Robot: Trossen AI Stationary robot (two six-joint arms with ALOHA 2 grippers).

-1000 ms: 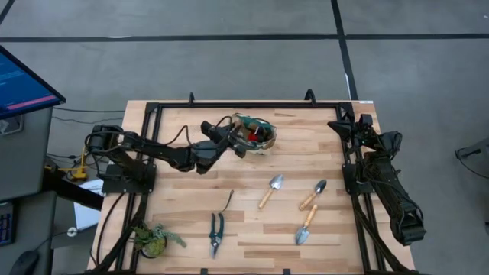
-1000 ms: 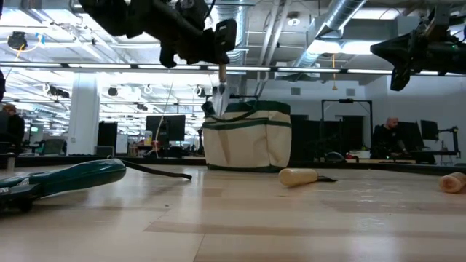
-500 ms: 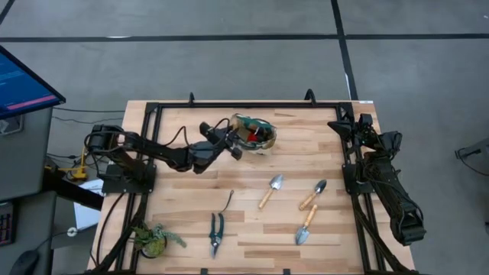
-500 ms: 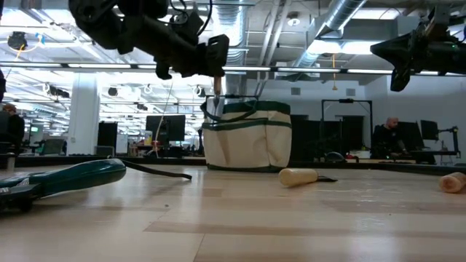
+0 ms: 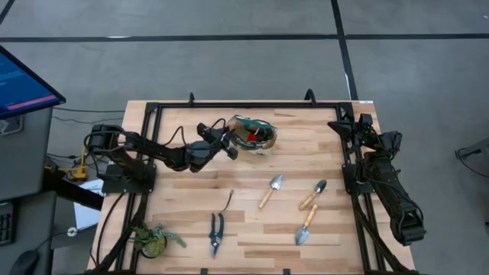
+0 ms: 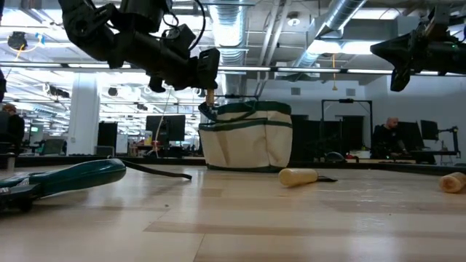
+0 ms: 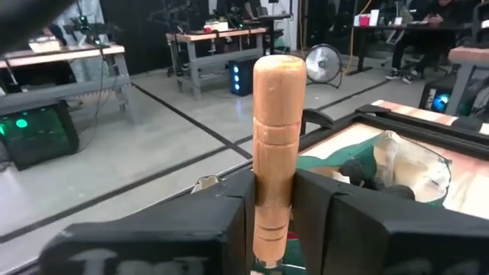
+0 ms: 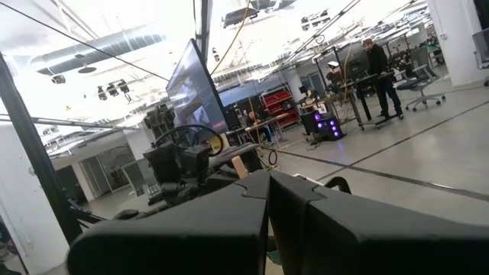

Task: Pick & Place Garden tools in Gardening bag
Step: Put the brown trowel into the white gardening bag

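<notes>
My left gripper (image 5: 231, 147) is at the left rim of the gardening bag (image 5: 254, 134), a cream tote with green trim, and is shut on a wooden-handled garden tool (image 7: 276, 137). The tool stands upright. Its blade is hidden. In the low view a short piece of wood (image 6: 210, 93) shows below the gripper (image 6: 207, 71), just above the bag's rim (image 6: 246, 110). Whether its lower end is inside the bag, I cannot tell. My right gripper (image 5: 342, 124) waits shut at the table's far right. Three trowels (image 5: 270, 191) and pruning shears (image 5: 216, 233) with a thin strap lie flat on the table. My left gripper pinches the wooden handle's lower half (image 7: 271, 206) between its two fingers (image 7: 229, 221). The fingers come in level from the table's left side and lie across the handle. The tool is lifted clear and upright, with the handle's rounded free end (image 7: 280, 69) up.
A leafy plant clump (image 5: 153, 238) sits at the near left corner. A black frame (image 5: 252, 105) runs round the table's edges. In the low view the shears' green handle (image 6: 73, 177) and a trowel handle (image 6: 298, 176) lie in front of the bag.
My left gripper has sunk and drawn back toward the table's left edge, keeping its hold on the tool. The tool's silver blade hung above the bag's rim a second ago. It has since dropped out of sight at the bag's left rim.
</notes>
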